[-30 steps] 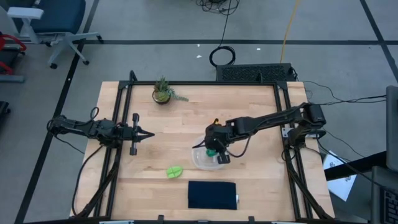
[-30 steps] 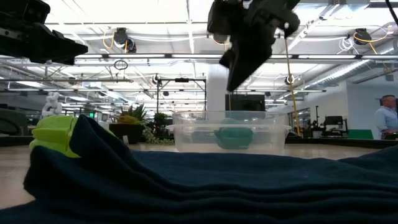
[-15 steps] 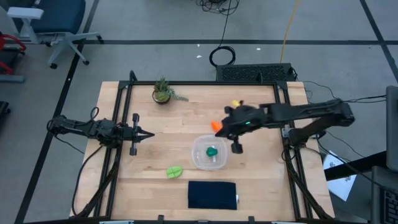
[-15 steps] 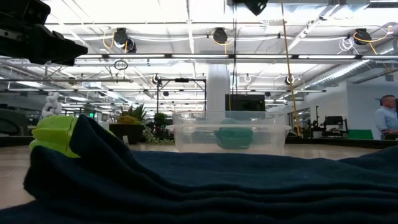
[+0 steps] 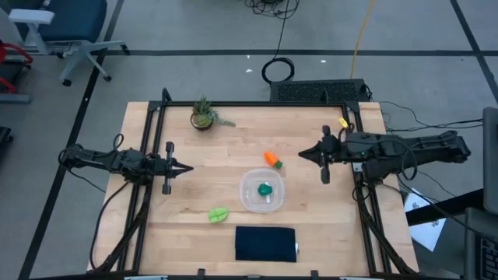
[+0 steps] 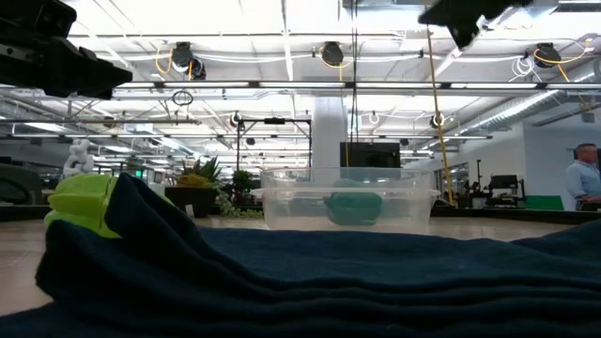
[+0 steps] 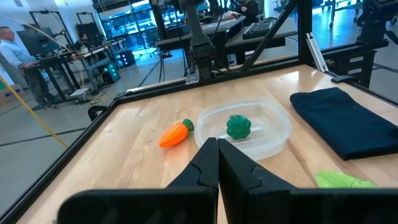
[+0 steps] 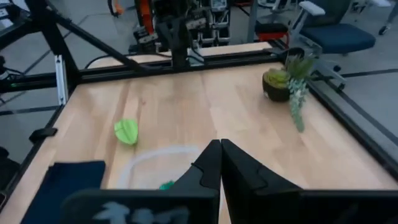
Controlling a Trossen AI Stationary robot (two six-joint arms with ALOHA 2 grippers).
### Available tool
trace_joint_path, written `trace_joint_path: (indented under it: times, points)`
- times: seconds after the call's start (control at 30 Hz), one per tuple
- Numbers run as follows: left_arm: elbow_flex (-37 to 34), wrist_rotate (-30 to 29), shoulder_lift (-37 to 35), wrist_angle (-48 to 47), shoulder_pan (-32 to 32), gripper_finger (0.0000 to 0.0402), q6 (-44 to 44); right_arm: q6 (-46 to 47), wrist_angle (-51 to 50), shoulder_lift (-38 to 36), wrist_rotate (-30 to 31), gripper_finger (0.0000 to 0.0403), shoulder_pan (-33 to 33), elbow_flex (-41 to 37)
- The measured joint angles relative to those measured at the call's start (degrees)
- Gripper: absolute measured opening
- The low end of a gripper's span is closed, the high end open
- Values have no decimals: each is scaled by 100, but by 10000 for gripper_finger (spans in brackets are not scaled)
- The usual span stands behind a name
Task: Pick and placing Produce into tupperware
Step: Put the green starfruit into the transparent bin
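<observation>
Take the tupperware (image 5: 261,191) as your reference: it sits on the wooden surface (image 5: 233,140) with the dark green lump (image 5: 266,188) inside it. You can see that lump through the clear wall in the low view (image 6: 353,207) and from the left wrist camera (image 7: 238,126) too. The carrot (image 5: 272,159) lies on the bare wood just beyond the tupperware's far rim, close to it but not touching. The leafy piece (image 5: 218,214) lies on the wood near the tupperware's near left corner, clear of it. The navy pad (image 5: 265,243) lies flat in front of the tupperware, toward the surface's front edge. The potted plant (image 5: 204,113) stands well behind the tupperware and off to its left.

Your right tool (image 5: 306,155) hangs to the right of the carrot, apart from the tupperware, fingers pressed together and holding nothing. Your left tool (image 5: 189,168) waits well to the tupperware's left, its fingers likewise closed and empty.
</observation>
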Motion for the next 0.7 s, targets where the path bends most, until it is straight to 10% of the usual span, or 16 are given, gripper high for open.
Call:
trace_joint_path:
  times: [0.7]
  points:
    - [0,0,2,27,0,1,37,-421,2943,-2558,-306,0,-102,-3496]
